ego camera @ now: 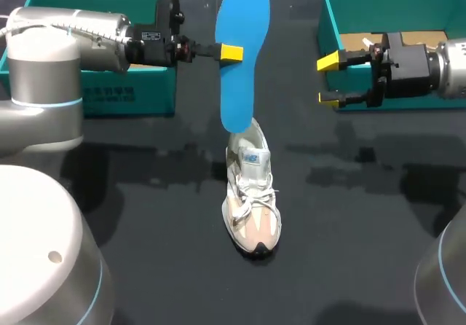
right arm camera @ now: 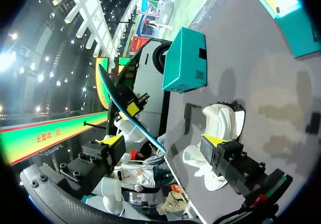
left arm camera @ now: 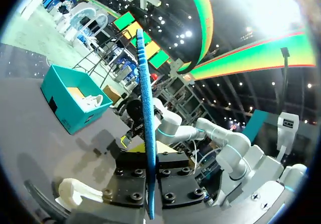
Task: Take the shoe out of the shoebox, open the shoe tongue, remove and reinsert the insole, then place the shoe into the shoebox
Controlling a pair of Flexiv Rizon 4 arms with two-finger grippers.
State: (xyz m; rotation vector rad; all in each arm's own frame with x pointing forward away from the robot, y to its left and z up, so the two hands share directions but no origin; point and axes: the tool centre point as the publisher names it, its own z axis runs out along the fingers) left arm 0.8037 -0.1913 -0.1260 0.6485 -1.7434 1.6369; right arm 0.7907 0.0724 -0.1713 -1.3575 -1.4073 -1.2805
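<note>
Left gripper (ego camera: 231, 52) is clamped tight on the blue foam insole (ego camera: 242, 48), pinching its edge partway down. The insole stands upright in the air, long axis running 12 to 6. Its lower end comes right down to the heel opening of the white-and-beige lace-up sneaker (ego camera: 251, 201), though I cannot tell if they touch. The sneaker sits upright mid-way across the black table (ego camera: 145, 267), out of any box, toe pointing to 6 o'clock. From the left wrist, the insole shows edge-on, a thin blue line between the fingers. At 3 o'clock of the insole, the right gripper (ego camera: 329, 81) hangs well apart, fingers spread wide and holding nothing. Left teal cardboard shoebox (ego camera: 145, 99) is at 10 o'clock of the sneaker and right teal cardboard shoebox (ego camera: 378, 4) at 2 o'clock
</note>
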